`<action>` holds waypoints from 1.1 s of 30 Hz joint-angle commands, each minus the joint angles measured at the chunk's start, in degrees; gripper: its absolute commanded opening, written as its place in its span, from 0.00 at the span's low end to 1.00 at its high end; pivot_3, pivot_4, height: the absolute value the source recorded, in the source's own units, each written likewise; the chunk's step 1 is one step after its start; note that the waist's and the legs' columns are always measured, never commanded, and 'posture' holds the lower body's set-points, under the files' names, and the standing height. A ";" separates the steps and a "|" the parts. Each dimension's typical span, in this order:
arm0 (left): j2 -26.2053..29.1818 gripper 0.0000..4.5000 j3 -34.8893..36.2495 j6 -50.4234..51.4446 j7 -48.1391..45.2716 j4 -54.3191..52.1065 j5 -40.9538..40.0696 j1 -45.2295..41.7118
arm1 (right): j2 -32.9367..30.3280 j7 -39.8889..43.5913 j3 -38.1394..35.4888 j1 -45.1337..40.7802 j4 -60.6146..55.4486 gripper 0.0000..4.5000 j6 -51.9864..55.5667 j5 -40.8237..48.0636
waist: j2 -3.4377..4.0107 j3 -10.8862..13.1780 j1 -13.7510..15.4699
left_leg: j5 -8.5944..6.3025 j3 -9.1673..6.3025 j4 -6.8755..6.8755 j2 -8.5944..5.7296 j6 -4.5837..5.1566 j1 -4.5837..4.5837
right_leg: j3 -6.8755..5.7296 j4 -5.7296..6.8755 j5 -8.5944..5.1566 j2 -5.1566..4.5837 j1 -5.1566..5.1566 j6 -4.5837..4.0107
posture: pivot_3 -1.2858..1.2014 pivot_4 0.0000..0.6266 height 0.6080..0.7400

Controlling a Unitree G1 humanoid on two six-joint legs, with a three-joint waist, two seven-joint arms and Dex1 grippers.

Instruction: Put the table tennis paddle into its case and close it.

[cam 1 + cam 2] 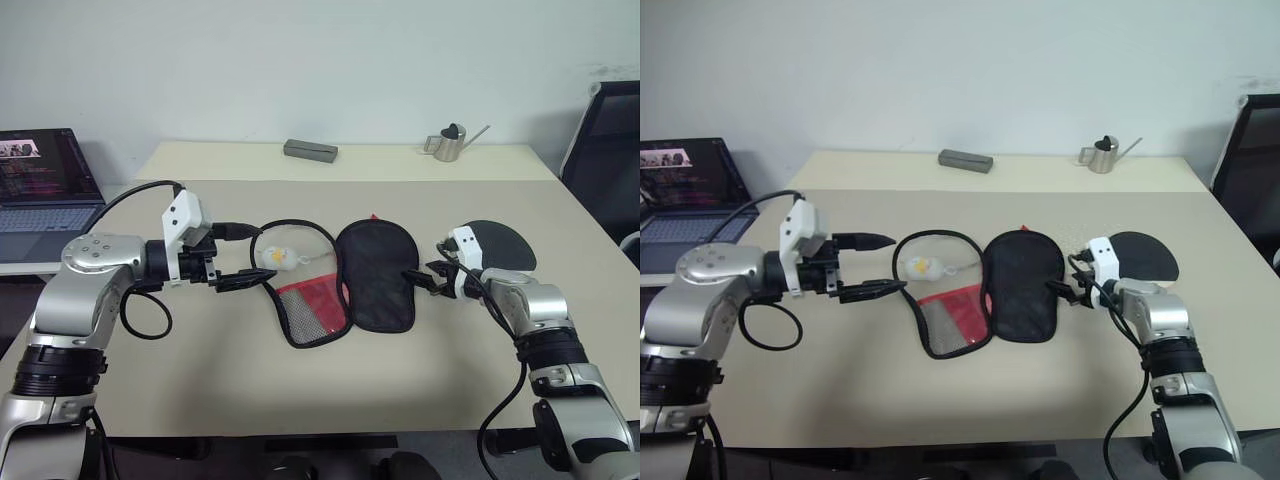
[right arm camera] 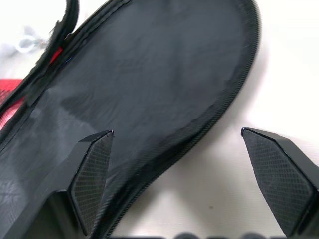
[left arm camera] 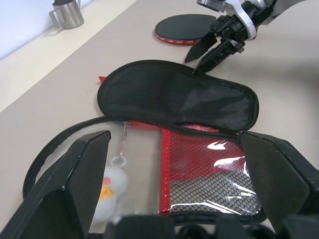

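Note:
The case lies unzipped and spread flat at mid-table: a black half (image 1: pixel 378 275) on the right, and a half with a red mesh pocket (image 1: pixel 312 308) and a small white charm (image 1: pixel 278 258) on the left. The table tennis paddle (image 1: pixel 500 245) rests on the table to the right of the case, black blade up, red edge showing (image 3: pixel 184 27); its handle is hidden behind my right arm. My left gripper (image 1: pixel 262 253) hovers open at the case's left rim. My right gripper (image 1: pixel 425 265) is open at the black half's right edge (image 2: pixel 219 99), holding nothing.
A laptop (image 1: pixel 45 180) stands open at far left. On the back table sit a grey box (image 1: pixel 310 150) and a small metal watering can (image 1: pixel 450 143). A black chair (image 1: pixel 605 140) stands at the right. Bare tabletop (image 1: pixel 330 390) lies in front of the case.

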 commanded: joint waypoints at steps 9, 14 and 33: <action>0.35 1.00 0.67 -1.87 -0.15 0.27 0.77 -1.32 | 0.94 0.54 1.83 -1.88 1.29 0.91 -2.79 -2.38 | 0.00 -0.01 -0.43 | 0.00 0.00 0.01 0.00 0.00 0.02 | 0.01 0.02 0.01 0.01 0.00 0.01 | 0.52 0.24 1.00; 0.12 1.00 0.52 -2.19 -0.14 0.33 1.25 -1.32 | 1.14 0.17 1.40 -2.54 2.00 0.56 -3.56 -2.81 | 0.00 0.00 -0.51 | 0.00 0.01 0.01 0.00 0.00 0.03 | 0.02 0.04 0.01 0.01 0.00 0.01 | 0.52 0.24 1.00; -0.11 1.00 -0.19 -2.86 -0.56 -0.28 2.26 -0.89 | 1.11 1.07 2.15 -3.99 0.51 0.01 -3.50 -4.36 | -0.01 -0.01 -0.61 | 0.01 0.06 0.06 -0.01 0.00 0.09 | 0.09 0.36 0.01 0.01 -0.06 0.01 | 0.52 0.24 1.00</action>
